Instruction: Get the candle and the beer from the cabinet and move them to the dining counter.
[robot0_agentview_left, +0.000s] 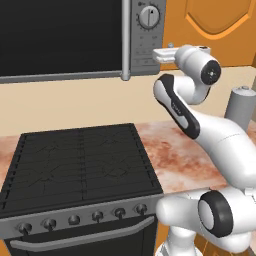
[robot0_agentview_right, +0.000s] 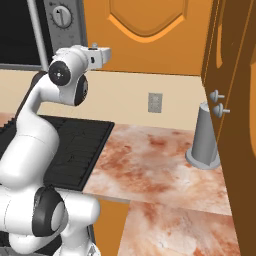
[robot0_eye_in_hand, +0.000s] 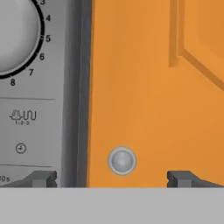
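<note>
Before gripper (robot0_eye_in_hand: 112, 178), wide open, empty: cabinet (robot0_eye_in_hand: 153, 87) door knob (robot0_eye_in_hand: 122, 161), between fingertips, near.

Orange wooden cabinet (robot0_agentview_right: 150, 35) on the wall, just right of the grey microwave, above the marbled worktop. Door shut – flat against the front, with an arched raised panel outlined in a lighter orange. In the hand view, same door (robot0_eye_in_hand: 148, 87) seen very close – smooth orange face, corner of the raised panel at upper right, one small round grey knob (robot0_eye_in_hand: 122, 161) low near the left edge of the door.
</note>
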